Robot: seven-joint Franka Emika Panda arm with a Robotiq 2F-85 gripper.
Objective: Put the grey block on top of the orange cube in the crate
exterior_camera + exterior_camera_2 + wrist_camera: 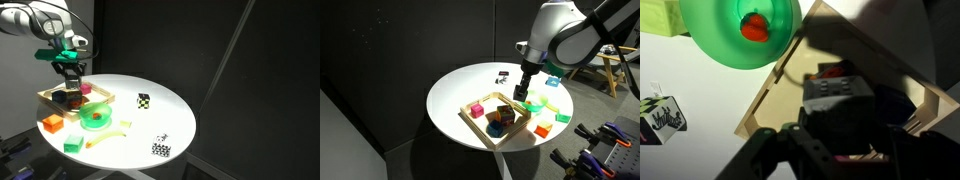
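The gripper [837, 118] is hanging over the crate [770, 95], its fingers [780, 145] drawn in narrow and clamping the grey block [837, 95] between them. Only the wrist view is showing this grip up close. There the block is looking dark, sitting in shadow and filling the gap between the fingers. Just beyond it, a sliver of the orange cube [830, 70] is showing inside the crate. I cannot tell whether block and cube are touching. The same view is catching the green bowl [740, 30] close beside the crate's corner, with a red-orange thing lying in it, and one checkered cube [662, 115] sitting on the table at the picture's edge.

Both exterior views are giving the wider layout instead. In an exterior view the gripper [70, 76] is pointing straight down into the crate [48, 97], which is sitting near the rim of the round white table [180, 115]. A pink block [86, 89] is resting in one corner of the crate. The held block is small and partly hidden by the fingers but can be made out there. An orange block [52, 124] and a green block [72, 145] are lying on the table near the bowl [95, 120], and a second checkered cube [161, 149] is standing well apart. In an exterior view from the opposite side, the gripper [522, 95] is hovering over the end of the crate [472, 120] nearest the bowl [535, 103].
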